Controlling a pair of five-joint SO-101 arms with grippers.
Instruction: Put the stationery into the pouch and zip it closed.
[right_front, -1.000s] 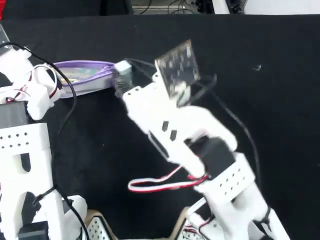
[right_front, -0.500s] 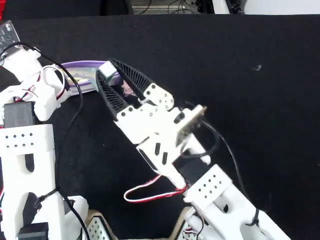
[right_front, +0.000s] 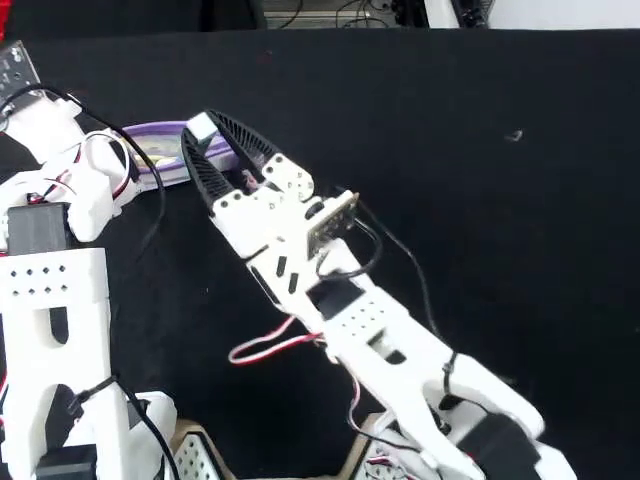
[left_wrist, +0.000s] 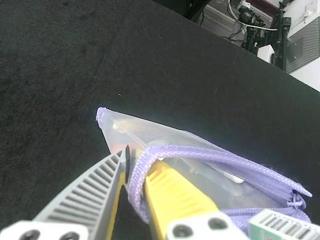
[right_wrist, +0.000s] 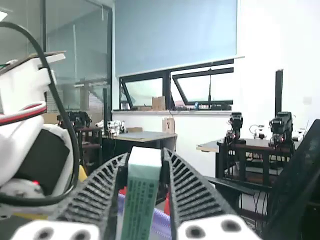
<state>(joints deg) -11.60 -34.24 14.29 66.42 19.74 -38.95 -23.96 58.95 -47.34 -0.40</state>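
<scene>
1. The right gripper (right_wrist: 144, 159) is clenching an eraser (right_wrist: 141, 197) between its black ribbed jaws, and the block is standing on end with its white top poking out past the fingertips.
2. A green paper sleeve (right_wrist: 138, 210) is wrapping the eraser. Dark print is running along the sleeve, but it is too small to read.
3. The left gripper (left_wrist: 135, 164) is pinching the pouch (left_wrist: 200, 150) at its rim, the yellow jaw inside the mouth and the grey jaw outside against the clear ribbed wall.
4. The pouch is held up above the black table (right_front: 500, 200), towards the far left of it, with its purple zipper tape (left_wrist: 225, 162) curving along the open edge. Pale and reddish shapes are showing through the wall, and I cannot tell what they are.
5. In the high view the eraser (right_front: 200, 127) is hanging at the pouch's right end, just beside the purple rim (right_front: 165, 130). Whether the two are touching cannot be told.
6. Wide black cloth is lying open to the right of the right arm, running to the table's far edge.
</scene>
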